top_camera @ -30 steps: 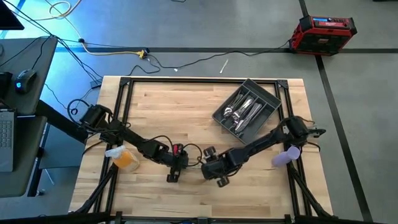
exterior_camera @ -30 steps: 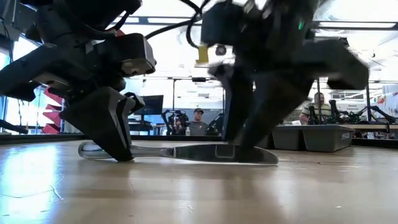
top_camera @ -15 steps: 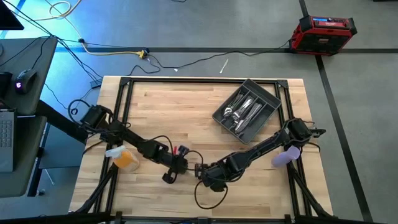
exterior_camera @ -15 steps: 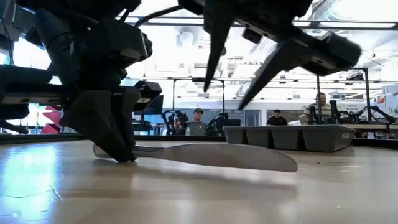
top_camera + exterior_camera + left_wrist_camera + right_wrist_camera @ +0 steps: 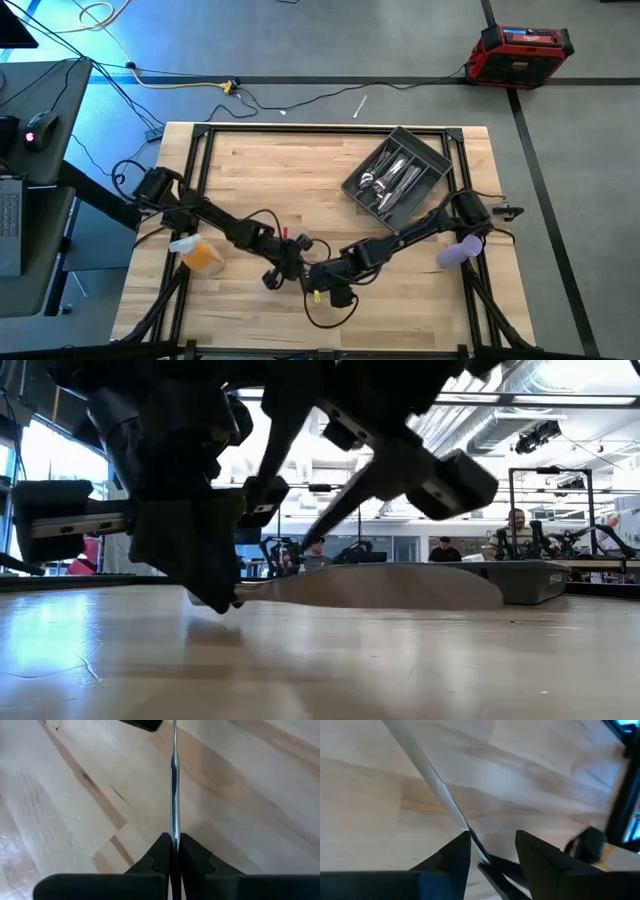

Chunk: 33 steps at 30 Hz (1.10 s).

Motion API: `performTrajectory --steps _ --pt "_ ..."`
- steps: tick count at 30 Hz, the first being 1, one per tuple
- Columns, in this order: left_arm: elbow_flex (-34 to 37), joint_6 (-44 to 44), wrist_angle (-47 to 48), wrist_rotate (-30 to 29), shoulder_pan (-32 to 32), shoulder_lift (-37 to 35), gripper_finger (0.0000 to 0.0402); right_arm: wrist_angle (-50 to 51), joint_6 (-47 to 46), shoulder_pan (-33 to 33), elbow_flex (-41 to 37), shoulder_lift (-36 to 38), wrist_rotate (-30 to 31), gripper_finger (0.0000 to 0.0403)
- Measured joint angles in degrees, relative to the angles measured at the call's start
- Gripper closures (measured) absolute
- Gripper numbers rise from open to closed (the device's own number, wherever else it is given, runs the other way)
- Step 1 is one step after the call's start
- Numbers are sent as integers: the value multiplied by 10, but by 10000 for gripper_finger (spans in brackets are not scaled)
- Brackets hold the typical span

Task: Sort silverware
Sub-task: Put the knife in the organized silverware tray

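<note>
I take the grey tray (image 5: 397,178) as my landmark; it sits at an angle near the table's (image 5: 290,170) far right corner and holds the sorted silverware (image 5: 392,182).

Left gripper (image 5: 287,268): positioned well away from the tray, toward the near middle of the table. In the left wrist view its fingers (image 5: 161,856) are pressed together on a knife (image 5: 173,795), pinching it edge-on so that the piece runs straight out from between the pads. In the low view the same knife (image 5: 390,586) lies nearly level, just above the wood, with the left gripper (image 5: 215,595) clamping one end and the broad blade extending toward the tray side.

Right gripper (image 5: 318,282): positioned just beside the left gripper, on the side nearer the tray, with its arm stretching back toward the table's right edge below the tray. In the right wrist view its fingers (image 5: 451,857) stand spread, with the knife (image 5: 427,775) passing by the inner edge of one finger; I cannot tell whether that finger touches the metal. The other finger is clear of it.

An orange object (image 5: 203,255) rests on the left arm's side of the table, far from the tray. A lilac object (image 5: 458,251) rests near the right edge, on the near side of the tray. In the low view people (image 5: 517,530) appear in the room beyond the tray.
</note>
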State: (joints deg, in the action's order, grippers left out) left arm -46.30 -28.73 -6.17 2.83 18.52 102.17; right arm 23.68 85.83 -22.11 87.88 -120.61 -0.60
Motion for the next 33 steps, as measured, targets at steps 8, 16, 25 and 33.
performTrajectory --steps 8,16,25,33 --pt "0 -5 -4 0 -8 7 398 -5 53 0 0 -27 12 259" --pt "-2 -1 10 -1 -8 6 398 -1 105 0 0 -51 75 259" --pt "-2 25 -18 -24 -8 6 375 7 68 -4 0 -51 81 360" --pt "-2 68 78 -125 -1 -59 311 19 -67 -37 3 -51 132 397"
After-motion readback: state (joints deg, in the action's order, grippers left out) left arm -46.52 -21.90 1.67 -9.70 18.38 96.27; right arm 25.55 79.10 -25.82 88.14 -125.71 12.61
